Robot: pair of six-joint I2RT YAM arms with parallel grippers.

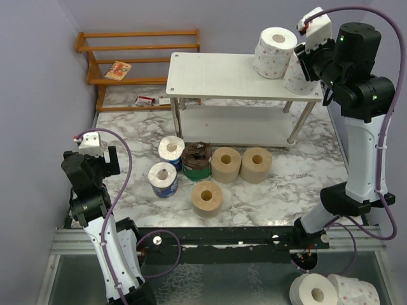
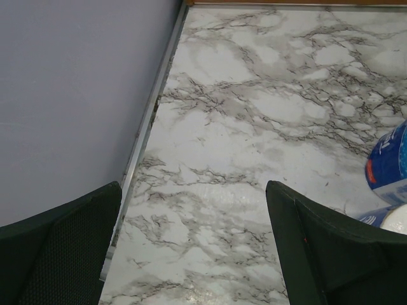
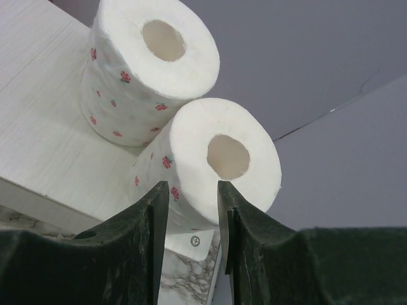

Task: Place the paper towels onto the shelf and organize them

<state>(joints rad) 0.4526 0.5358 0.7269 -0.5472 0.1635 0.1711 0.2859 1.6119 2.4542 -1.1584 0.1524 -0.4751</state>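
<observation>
**A:** Where do we stand on the right?

**B:** We have two dotted rolls on the top tier of the shelf (image 1: 216, 76), both at its right end. The far roll (image 3: 127, 63) sits upright. The near roll (image 3: 210, 127) stands beside the far one, right at the shelf's end.

**A:** And the right gripper (image 3: 193, 185)?

**B:** It is up beside the top of the near roll, fingers drawn close with a narrow gap. We cannot tell whether they pinch the roll's upper edge or are merely beside it.

**A:** So that roll is our worry.

**B:** Yes. We judge it poorly seated, with part of its base seemingly off the board. If we pull back while a finger catches the soft paper, we drag it off the end. If we push it further on, we may shove the far roll along, or tip both.

**A:** And the left?

**B:** The left gripper (image 2: 194, 190) hangs spread wide over the table (image 1: 267, 190), empty. A blue roll (image 1: 164, 180) is its nearest pick.

**A:** What are the risks there?

**B:** The rolls on the table are crowded. A second blue roll and the brown roll (image 1: 196, 160) appear to touch, with three tan ones close by. If we come down carelessly we nudge a neighbour, and one tipped onto its side could roll away. A wide roll could also slip from a shallow grip.

**A:** And the shelf space?

**B:** If we leave the dotted pair askew, we think the row beside them will crowd.
</observation>
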